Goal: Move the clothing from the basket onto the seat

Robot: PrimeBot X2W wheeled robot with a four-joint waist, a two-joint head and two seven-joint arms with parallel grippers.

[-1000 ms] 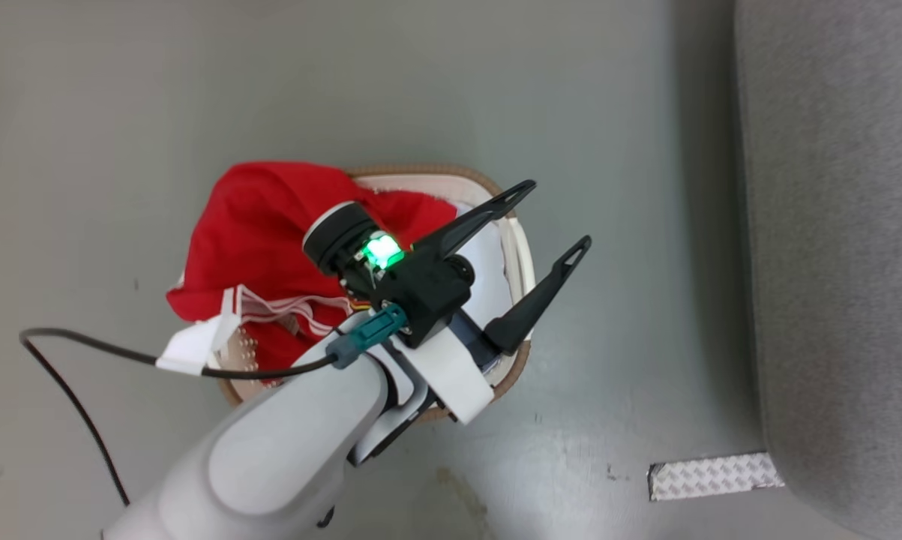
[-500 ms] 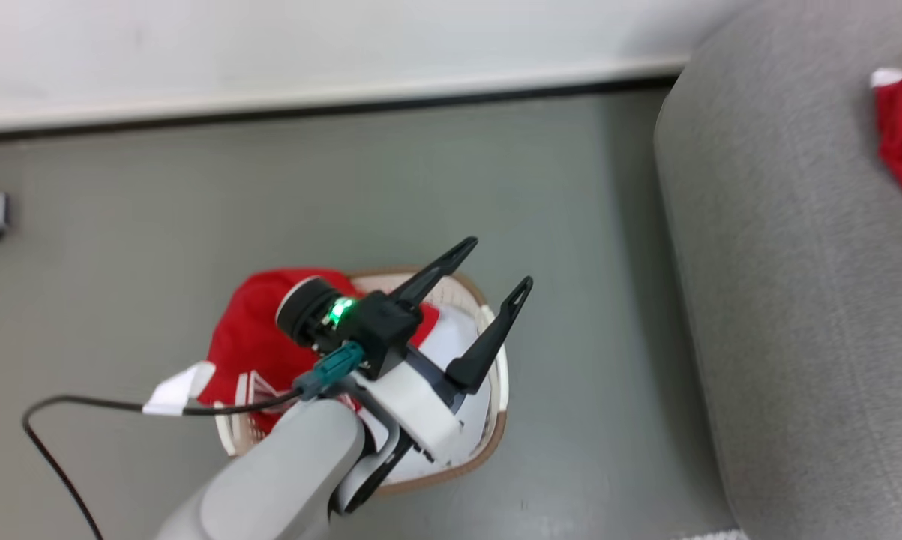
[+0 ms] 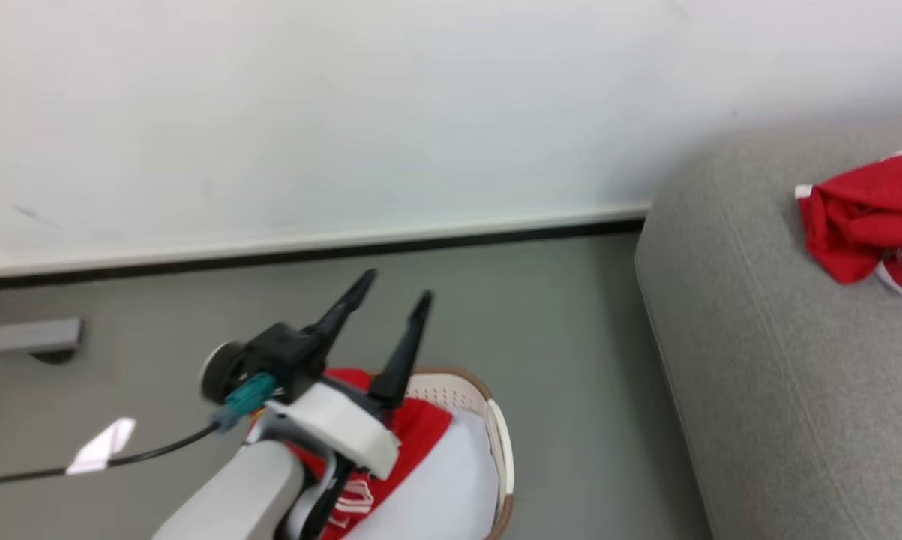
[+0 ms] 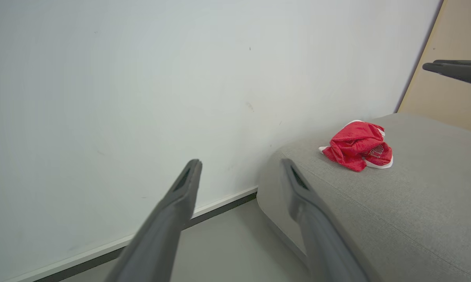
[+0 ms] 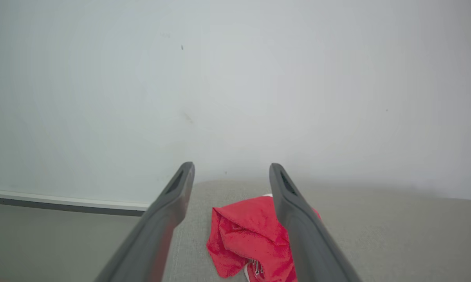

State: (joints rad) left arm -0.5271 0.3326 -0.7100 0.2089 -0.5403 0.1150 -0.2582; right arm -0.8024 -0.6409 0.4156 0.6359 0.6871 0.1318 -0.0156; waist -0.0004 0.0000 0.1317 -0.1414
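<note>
My left gripper (image 3: pixel 396 289) hangs open and empty above the basket (image 3: pixel 495 427), its fingers pointing toward the wall. A red garment with white stripes (image 3: pixel 421 427) lies in the basket beside the plain white pad (image 3: pixel 451 480). The grey seat (image 3: pixel 758 337) stands at the right with a crumpled red garment with white trim (image 3: pixel 863 214) on it. From the left wrist, the open gripper (image 4: pixel 240 163) faces the seat (image 4: pixel 407 203) and that garment (image 4: pixel 356 145). My right gripper (image 5: pixel 232 167) is open well back from the garment (image 5: pixel 251 235) on the seat (image 5: pixel 376 227); its finger (image 4: pixel 454 70) also shows.
A white wall with a dark baseboard (image 3: pixel 308 251) runs behind the grey floor. A grey block (image 3: pixel 23 337) sits at the left by the wall. A black cable with a white tag (image 3: pixel 102 442) trails from my left arm. A beige panel (image 4: pixel 454 98) stands beyond the seat.
The head camera has tilted up, bringing the wall and the garment on the seat into view. My left gripper has risen off the basket and swung toward the wall, still open.
</note>
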